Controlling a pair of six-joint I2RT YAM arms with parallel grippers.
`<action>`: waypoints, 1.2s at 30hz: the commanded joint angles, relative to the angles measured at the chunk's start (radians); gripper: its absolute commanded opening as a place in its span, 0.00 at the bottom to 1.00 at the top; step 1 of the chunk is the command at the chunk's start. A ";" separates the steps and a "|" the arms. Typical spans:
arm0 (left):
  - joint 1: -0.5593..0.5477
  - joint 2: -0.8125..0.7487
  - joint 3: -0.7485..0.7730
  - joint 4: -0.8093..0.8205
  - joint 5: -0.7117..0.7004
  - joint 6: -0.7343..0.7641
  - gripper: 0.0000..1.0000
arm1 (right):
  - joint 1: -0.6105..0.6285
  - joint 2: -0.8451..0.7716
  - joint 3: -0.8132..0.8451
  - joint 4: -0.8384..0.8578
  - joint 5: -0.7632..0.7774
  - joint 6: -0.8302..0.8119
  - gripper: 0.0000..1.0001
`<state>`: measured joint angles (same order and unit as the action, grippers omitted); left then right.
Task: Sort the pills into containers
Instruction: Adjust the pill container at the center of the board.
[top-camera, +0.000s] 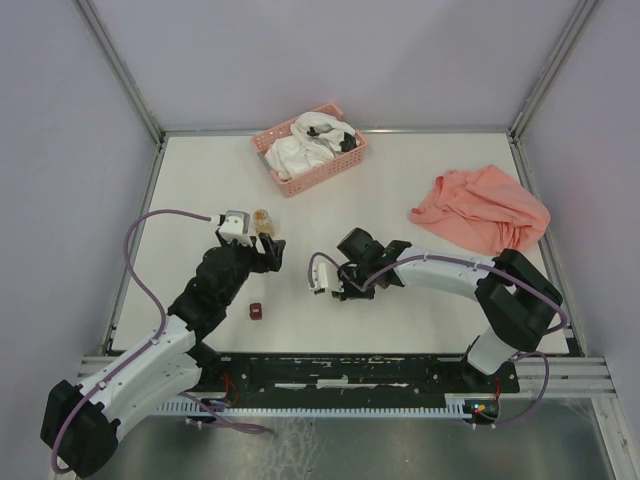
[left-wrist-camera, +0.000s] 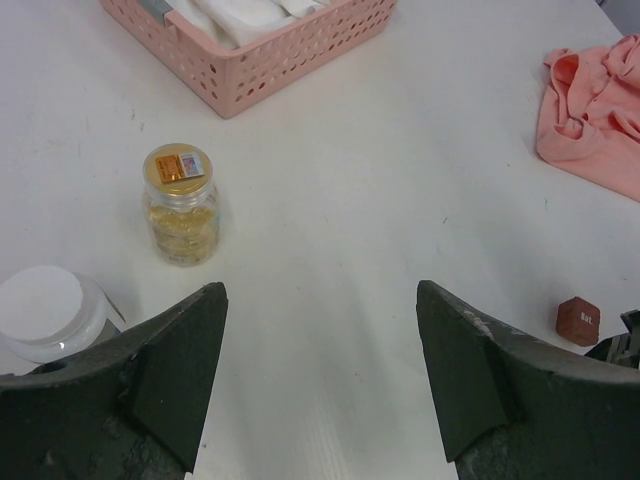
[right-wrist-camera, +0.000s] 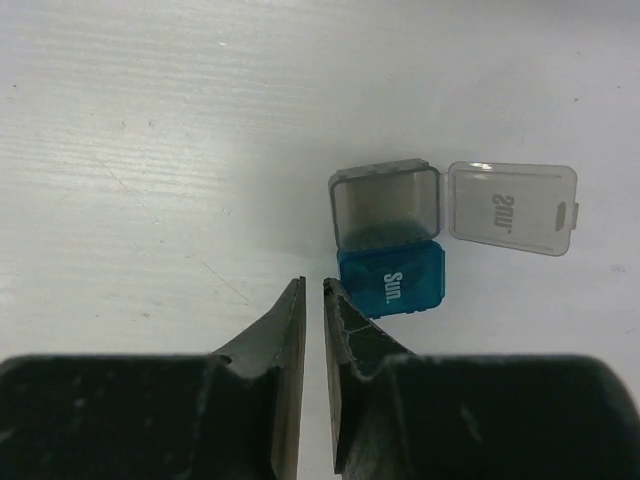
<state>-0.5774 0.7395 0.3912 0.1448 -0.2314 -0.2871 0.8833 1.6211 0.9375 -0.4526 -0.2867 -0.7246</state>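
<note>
The pills (left-wrist-camera: 183, 228) fill a clear jar (left-wrist-camera: 181, 205) left of the table's middle. Its gold top carries a label too small to read, and a white-capped bottle stands just beside it. By my right fingers the teal box (right-wrist-camera: 392, 280) reads "Sun." Touching it, the grey box (right-wrist-camera: 385, 205) stands open, its flipped lid (right-wrist-camera: 512, 208) also printed "Sun". My right gripper (right-wrist-camera: 312, 295) is parted by a slit and grips nothing. My left gripper (left-wrist-camera: 320, 295) gapes wide, empty.
</note>
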 joint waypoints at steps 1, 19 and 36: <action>0.006 -0.004 0.002 0.046 -0.047 -0.005 0.82 | -0.037 -0.031 0.052 -0.013 -0.101 0.039 0.20; 0.077 0.361 0.344 -0.178 -0.160 0.069 0.82 | -0.235 -0.167 0.270 -0.422 -0.392 0.007 0.31; 0.227 0.786 0.589 -0.272 -0.104 0.098 0.63 | -0.286 -0.246 0.253 -0.402 -0.375 0.030 0.33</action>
<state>-0.3607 1.4933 0.9291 -0.1158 -0.3347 -0.2409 0.5983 1.4002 1.1759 -0.8558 -0.6472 -0.7029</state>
